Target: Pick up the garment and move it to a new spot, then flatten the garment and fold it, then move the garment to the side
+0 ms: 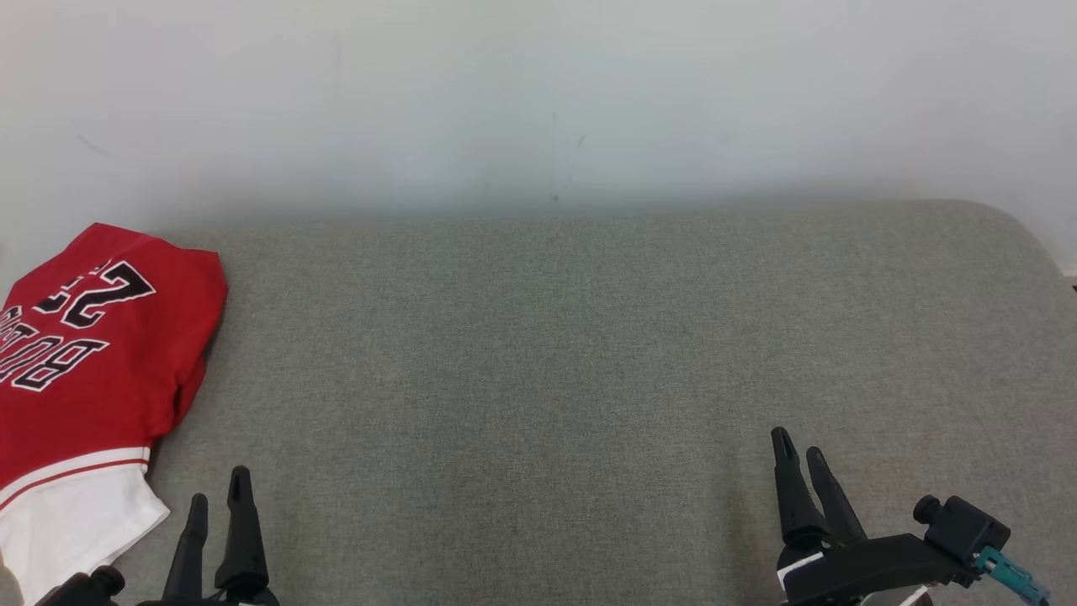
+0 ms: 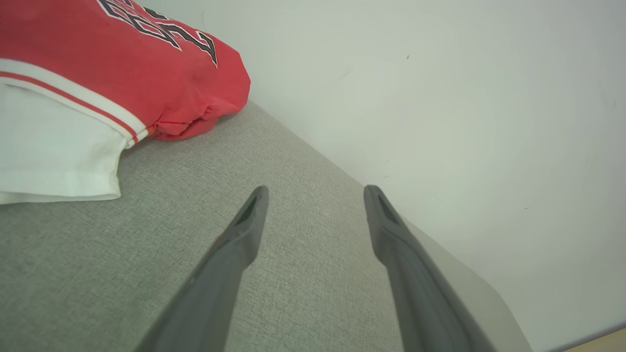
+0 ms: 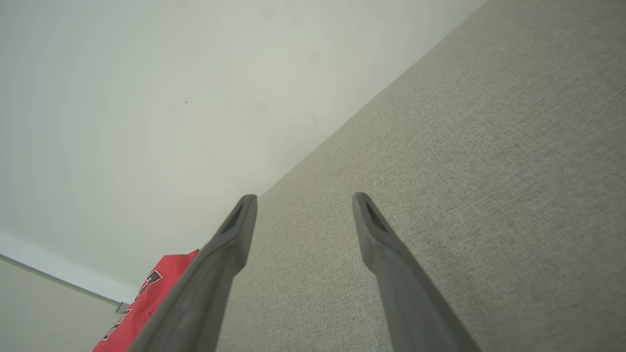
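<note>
The garment (image 1: 92, 370) is a red jersey with black-and-white lettering and a white part at its near end, lying folded at the far left of the grey upholstered surface (image 1: 547, 353). In the left wrist view the garment (image 2: 98, 63) fills the upper left corner. The right wrist view catches the garment (image 3: 146, 298) far off at lower left. My left gripper (image 1: 219, 492) stands open at the lower left, just right of the garment's white end, holding nothing; it shows in its own view too (image 2: 315, 193). My right gripper (image 1: 799, 446) is open and empty at the lower right, as its own view (image 3: 303, 200) confirms.
A pale wall (image 1: 538, 101) rises directly behind the grey surface. The surface rounds off at its far right corner (image 1: 1010, 227). A wide stretch of grey fabric lies between the two grippers.
</note>
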### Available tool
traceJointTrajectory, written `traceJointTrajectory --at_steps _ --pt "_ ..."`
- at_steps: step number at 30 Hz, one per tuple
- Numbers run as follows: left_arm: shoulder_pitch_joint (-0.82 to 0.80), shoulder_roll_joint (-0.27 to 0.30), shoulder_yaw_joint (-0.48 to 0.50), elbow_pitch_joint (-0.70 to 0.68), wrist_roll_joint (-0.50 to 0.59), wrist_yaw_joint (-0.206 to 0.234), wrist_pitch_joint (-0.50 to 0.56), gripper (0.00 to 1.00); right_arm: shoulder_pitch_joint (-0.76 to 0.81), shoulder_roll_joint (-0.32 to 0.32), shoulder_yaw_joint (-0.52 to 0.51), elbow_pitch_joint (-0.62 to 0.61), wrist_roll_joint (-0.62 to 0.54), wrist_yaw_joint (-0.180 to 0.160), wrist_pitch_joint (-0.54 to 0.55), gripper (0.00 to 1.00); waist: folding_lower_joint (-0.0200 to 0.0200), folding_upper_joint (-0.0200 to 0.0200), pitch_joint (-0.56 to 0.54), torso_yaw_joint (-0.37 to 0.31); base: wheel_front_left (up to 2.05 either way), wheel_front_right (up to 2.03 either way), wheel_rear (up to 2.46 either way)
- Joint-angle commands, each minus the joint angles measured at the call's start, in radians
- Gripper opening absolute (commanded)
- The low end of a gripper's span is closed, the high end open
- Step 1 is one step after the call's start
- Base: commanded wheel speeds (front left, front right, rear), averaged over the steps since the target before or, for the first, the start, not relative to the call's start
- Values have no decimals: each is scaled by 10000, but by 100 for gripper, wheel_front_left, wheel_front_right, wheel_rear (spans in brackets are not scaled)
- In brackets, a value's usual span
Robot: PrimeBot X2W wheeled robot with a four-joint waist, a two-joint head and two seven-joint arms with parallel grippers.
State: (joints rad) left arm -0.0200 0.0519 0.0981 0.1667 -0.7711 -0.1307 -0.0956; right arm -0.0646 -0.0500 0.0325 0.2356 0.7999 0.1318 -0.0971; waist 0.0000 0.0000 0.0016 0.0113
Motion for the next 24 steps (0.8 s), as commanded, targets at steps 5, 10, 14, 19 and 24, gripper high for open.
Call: traceJointTrajectory --at_steps 5,10,14,19,24 --pt "105 205 -120 -254 918 1 -234 100 -34 -4 109 -194 -987 -10 -231 100 0 0 5 15 0 0 0" --pt "138 305 -205 -244 1516 1 -391 100 -12 -5 170 -227 -1799 -10 -376 100 0 0 2 34 0 0 0" --pt "163 347 -257 -268 1861 1 -471 100 3 -5 197 -268 -2176 -11 -458 100 0 0 2 44 0 0 0" --pt "213 366 -282 -333 2418 1 -594 100 25 -5 242 -325 -2733 -12 -589 100 0 0 -1 48 0 0 0" --pt "268 393 -328 -401 2914 1 -731 100 40 -4 252 -358 -3268 -13 -720 100 0 0 2 44 0 0 0"
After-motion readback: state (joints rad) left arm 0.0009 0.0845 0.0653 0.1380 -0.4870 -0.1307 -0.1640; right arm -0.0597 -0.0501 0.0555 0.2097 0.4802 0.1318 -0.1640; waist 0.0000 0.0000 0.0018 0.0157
